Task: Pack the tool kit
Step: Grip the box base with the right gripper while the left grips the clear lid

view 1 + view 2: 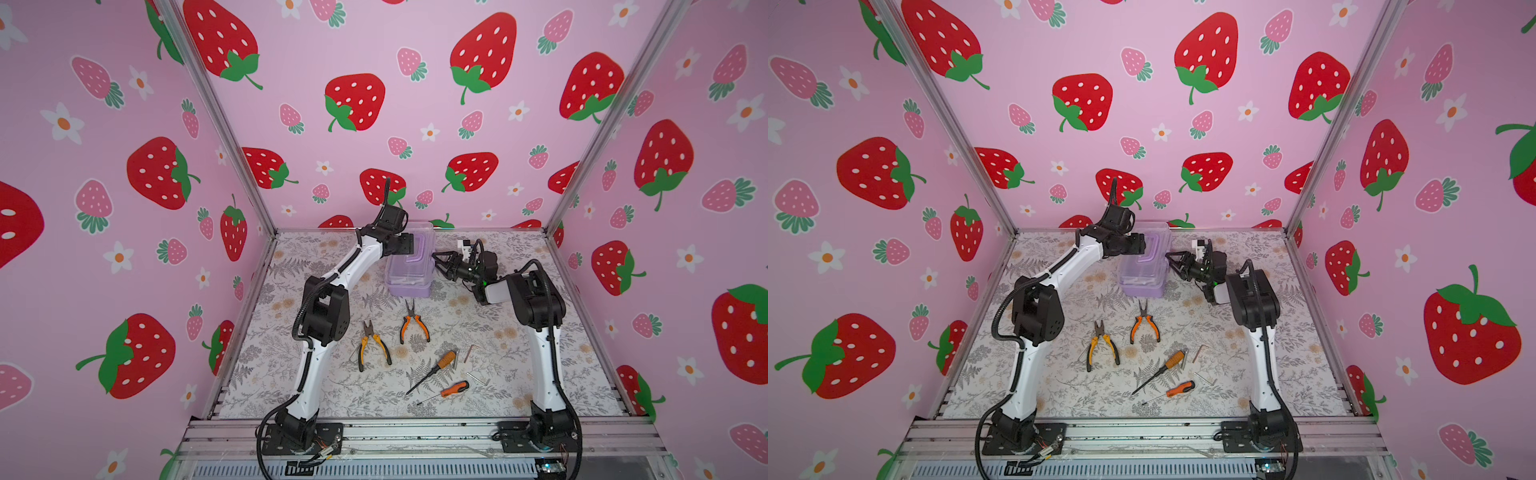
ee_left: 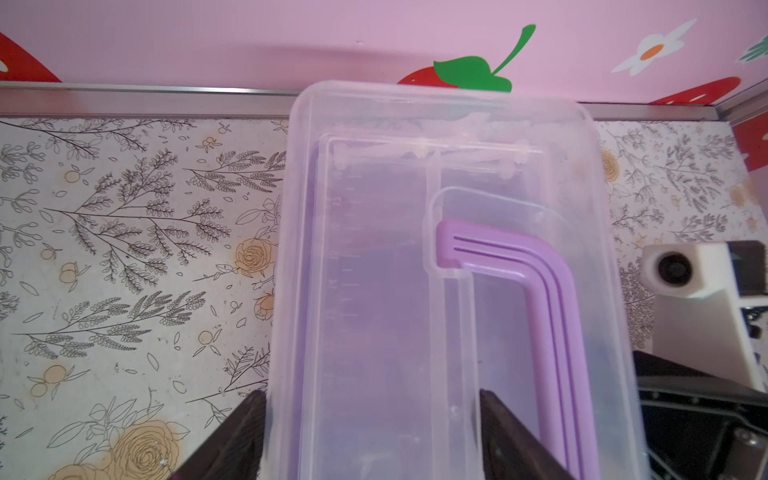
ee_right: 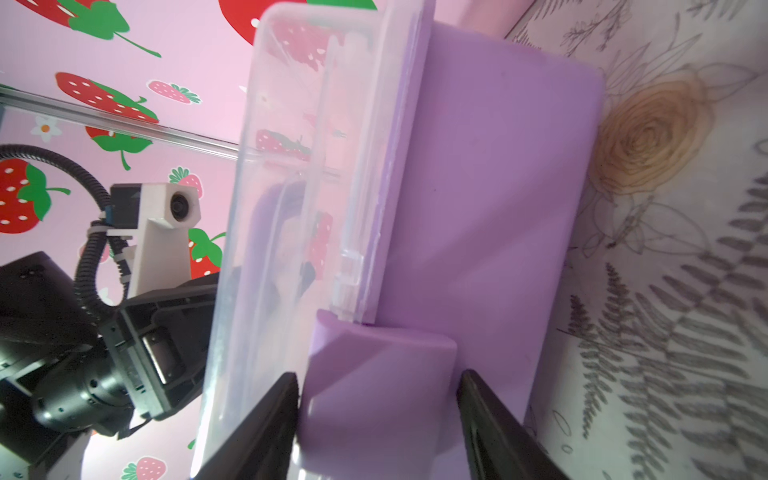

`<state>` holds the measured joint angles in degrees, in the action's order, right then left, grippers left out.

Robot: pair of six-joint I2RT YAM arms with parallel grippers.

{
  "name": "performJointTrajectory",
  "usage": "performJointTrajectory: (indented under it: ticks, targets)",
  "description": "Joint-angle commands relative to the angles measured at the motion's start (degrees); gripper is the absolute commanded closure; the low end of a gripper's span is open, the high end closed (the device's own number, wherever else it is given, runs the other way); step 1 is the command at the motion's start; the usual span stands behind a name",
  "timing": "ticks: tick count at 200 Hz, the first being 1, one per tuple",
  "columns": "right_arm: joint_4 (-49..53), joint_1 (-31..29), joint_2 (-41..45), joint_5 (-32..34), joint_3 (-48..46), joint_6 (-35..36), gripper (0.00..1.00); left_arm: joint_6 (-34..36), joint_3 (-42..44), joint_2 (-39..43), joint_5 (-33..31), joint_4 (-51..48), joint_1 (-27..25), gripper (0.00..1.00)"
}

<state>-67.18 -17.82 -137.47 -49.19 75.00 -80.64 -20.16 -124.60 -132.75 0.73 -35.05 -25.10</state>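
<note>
The tool kit [image 1: 409, 286] is a lilac box with a clear lid [image 2: 374, 249] and a lilac handle [image 2: 540, 291], standing at the back middle of the table in both top views. My left gripper [image 1: 409, 245] [image 2: 374, 399] comes down on it from above. Its jaws press on the lid's outer edge and on the recess wall beside the handle. My right gripper [image 1: 436, 264] [image 3: 378, 378] is at the box's right side and stands open around the lilac latch [image 3: 382, 353]. One finger touches the latch and the other stands off it.
Yellow-handled pliers [image 1: 374, 345] and orange-handled pliers [image 1: 413, 322] lie in front of the box. Nearer the front lie two orange-handled screwdrivers [image 1: 432, 370] [image 1: 446, 390] and small metal hex keys [image 1: 471, 353] [image 1: 478, 378]. Strawberry walls close in three sides.
</note>
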Motion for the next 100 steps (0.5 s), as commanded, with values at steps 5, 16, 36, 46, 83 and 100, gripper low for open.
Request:
performJointTrajectory:
  ticks: [5, 16, 36, 46, 83, 100]
  targets:
    - [-6.5, -1.1, -1.6, -0.7, 1.8, -6.0, 0.43, -2.5, 2.1, -0.7, 6.8, -4.4, -0.9, 0.45]
    - [-6.5, -1.2, -1.5, -0.7, 1.8, -6.2, 0.47, -2.7, 2.1, -0.8, 6.7, -4.6, -0.9, 0.45]
    - [-4.1, -1.3, -0.5, 0.1, 1.4, -4.3, 0.54, -2.5, 2.0, -0.7, 6.6, -4.7, -1.0, 0.46]
    - [-1.3, -1.2, 0.4, 0.8, 1.1, -2.1, 0.56, -2.1, 1.9, -0.5, 5.5, -5.1, -1.3, 0.45]
    - [9.1, -1.2, 4.1, 2.3, 1.7, 7.0, 0.64, 0.7, 1.1, -0.2, 0.9, -7.5, -2.7, 0.45]
    - [14.2, -1.2, 6.0, 3.7, 2.0, 11.3, 0.67, 1.2, 1.0, -0.2, -1.3, -8.6, -3.0, 0.46]
